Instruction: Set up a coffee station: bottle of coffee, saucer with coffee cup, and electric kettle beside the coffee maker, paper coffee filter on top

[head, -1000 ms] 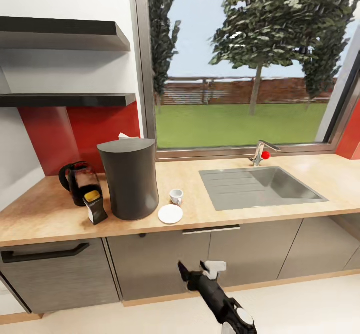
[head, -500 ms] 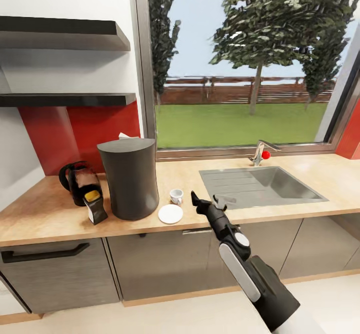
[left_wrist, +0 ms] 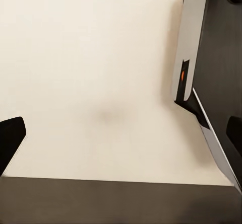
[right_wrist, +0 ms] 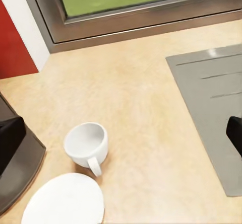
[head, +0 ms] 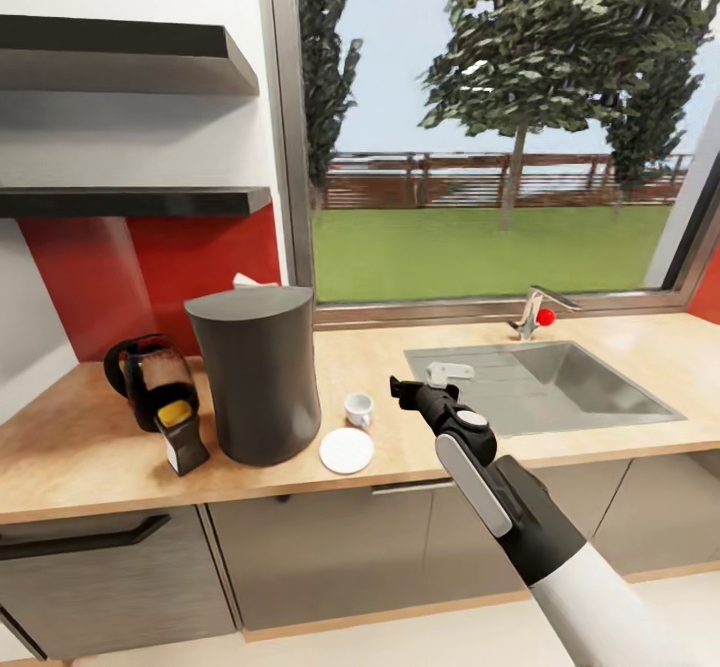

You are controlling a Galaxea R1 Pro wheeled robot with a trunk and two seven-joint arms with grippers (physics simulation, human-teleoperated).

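On the kitchen countertop (head: pixel 90 467) stands the tall dark grey coffee maker (head: pixel 255 377), with a bit of white paper (head: pixel 250 280) showing behind its top. At its front left stands the bottle of coffee (head: pixel 180 435), yellow cap up. To its right the coffee cup (head: pixel 358 409) (right_wrist: pixel 86 146) stands on the wood just behind the saucer (head: pixel 347 450) (right_wrist: pixel 65 201), not on it. My right gripper (head: pixel 425 381) (right_wrist: pixel 121 138) hovers open over the counter between the cup and the sink. My left gripper (left_wrist: pixel 121 136) hangs open over the pale floor.
A dark glass jug with a black handle (head: pixel 145 377) stands left of the bottle. The steel sink (head: pixel 540 387) with its tap (head: pixel 535 312) lies to the right. Two dark wall shelves (head: pixel 130 200) hang above the counter's left end. Grey cabinet fronts (head: pixel 300 547) run below.
My right arm has risen from in front of the cabinets to above the counter, near the cup. The view has shifted slightly. The objects on the counter stay put.
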